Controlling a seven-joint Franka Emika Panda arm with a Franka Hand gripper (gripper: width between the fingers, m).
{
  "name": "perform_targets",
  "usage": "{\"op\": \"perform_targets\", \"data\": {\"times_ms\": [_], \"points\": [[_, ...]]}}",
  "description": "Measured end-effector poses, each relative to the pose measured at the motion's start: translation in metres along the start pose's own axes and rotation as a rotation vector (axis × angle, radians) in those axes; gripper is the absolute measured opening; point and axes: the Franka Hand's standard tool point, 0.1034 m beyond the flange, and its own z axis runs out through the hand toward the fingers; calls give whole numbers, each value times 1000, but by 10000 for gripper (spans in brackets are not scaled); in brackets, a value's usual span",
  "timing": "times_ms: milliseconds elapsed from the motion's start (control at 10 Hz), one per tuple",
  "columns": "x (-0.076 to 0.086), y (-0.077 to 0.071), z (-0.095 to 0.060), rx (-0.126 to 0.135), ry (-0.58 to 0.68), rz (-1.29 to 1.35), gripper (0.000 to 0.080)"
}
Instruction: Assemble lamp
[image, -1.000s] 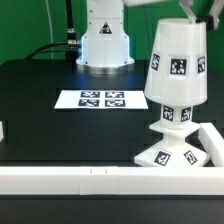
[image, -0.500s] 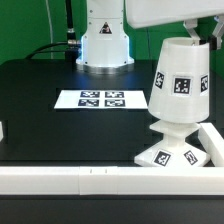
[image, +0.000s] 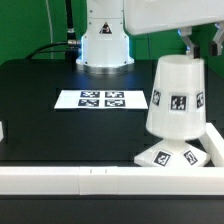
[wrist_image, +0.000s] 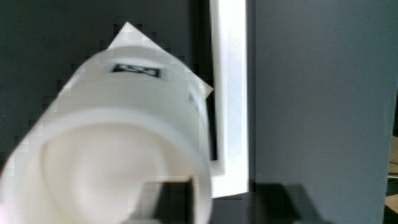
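The white tapered shade (image: 176, 98) stands upright over the square stepped base (image: 168, 156) at the exterior view's right, its lower edge just above the base. The bulb is hidden inside the shade. My gripper (image: 200, 48) comes down from above and is shut on the shade's top rim, one finger inside and one outside. In the wrist view the shade (wrist_image: 107, 150) fills the left half of the picture, and my gripper (wrist_image: 231, 206) straddles its wall.
The marker board (image: 100, 99) lies flat on the black table. A white rail-like wall (image: 70, 180) runs along the front and turns at the right corner beside the base. The robot's pedestal (image: 105, 42) stands at the back.
My gripper has come down with the shade. The shade has sunk over the bulb, which showed below it earlier and is now covered.
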Motion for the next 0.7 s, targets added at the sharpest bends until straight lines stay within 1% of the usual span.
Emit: {"op": "perform_targets", "data": {"times_ms": [200, 300, 400, 500, 600, 700], "points": [[0, 1, 0, 0, 1, 2, 442], [0, 1, -1, 0, 1, 2, 442], [1, 1, -2, 0, 3, 1, 619], [0, -1, -7, -5, 4, -1, 619], [-2, -5, -16, -10, 3, -4, 683], [-4, -10, -26, -10, 4, 4, 683]]}}
